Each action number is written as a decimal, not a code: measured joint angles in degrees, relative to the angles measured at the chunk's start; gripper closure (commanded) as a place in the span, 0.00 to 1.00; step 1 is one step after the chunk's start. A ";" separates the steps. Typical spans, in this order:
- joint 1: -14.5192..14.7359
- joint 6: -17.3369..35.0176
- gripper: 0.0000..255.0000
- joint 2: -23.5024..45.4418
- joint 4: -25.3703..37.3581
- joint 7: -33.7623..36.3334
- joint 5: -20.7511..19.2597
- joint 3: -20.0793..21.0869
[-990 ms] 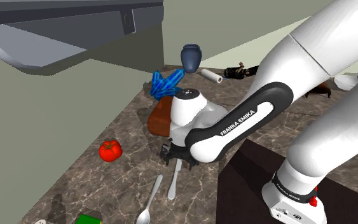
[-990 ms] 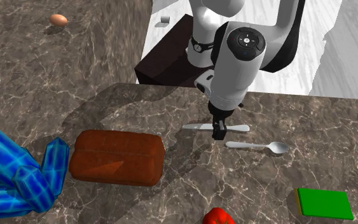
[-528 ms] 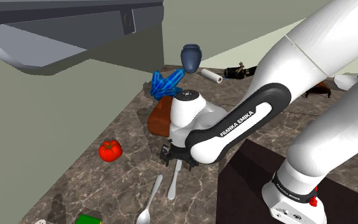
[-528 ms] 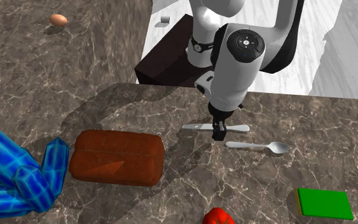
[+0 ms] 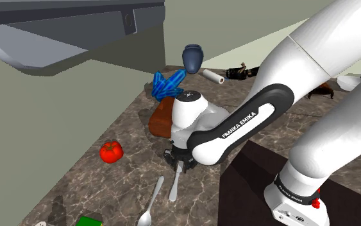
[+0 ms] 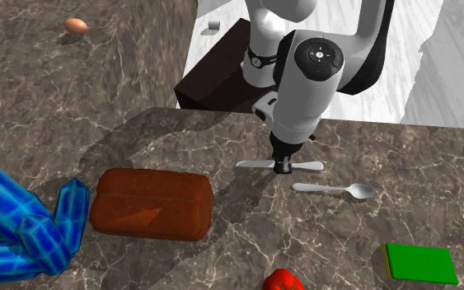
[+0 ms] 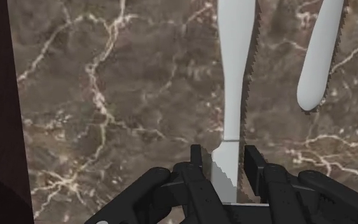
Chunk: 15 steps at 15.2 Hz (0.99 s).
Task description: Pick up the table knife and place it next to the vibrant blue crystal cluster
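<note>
Table knife (image 5: 174, 187) flat on the brown marble tabletop (image 5: 137, 131), lying between the jaws. Jaws down at the surface and still partly open around the blade, one black finger (image 7: 198, 167) just clear of each edge, just short of the step where blade meets handle. Pale handle running straight ahead of the jaws in the wrist view. In the second exterior view, both ends of the knife sticking out past the jaws and resting on the marble.

Spoon (image 6: 337, 190) just beside the knife, roughly parallel to it, on the side of the jaws away from the dark stand (image 5: 268, 186). Not touching the knife.

Brown loaf-shaped block (image 6: 152, 203) near the jaws, between them and the blue crystal cluster (image 5: 167, 85). Cluster well apart from the jaws, just past the far end of the block.

One container in sight: a dark blue vase (image 5: 193, 56), upright, beyond the cluster and far from the jaws. Cannot tell what, if anything, sits inside, the mouth being seen from the side. White roll (image 5: 214, 76) lying just beside the vase.

Red tomato (image 5: 111, 151) off to one side of the jaws, past the spoon. Green block (image 6: 419, 262) farther out beyond the spoon's bowl. Brown egg (image 6: 76, 25) alone, well apart from the jaws.
</note>
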 measured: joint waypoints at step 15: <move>3.79 -11.30 1.00 -9.23 3.00 -3.83 4.80 -5.09</move>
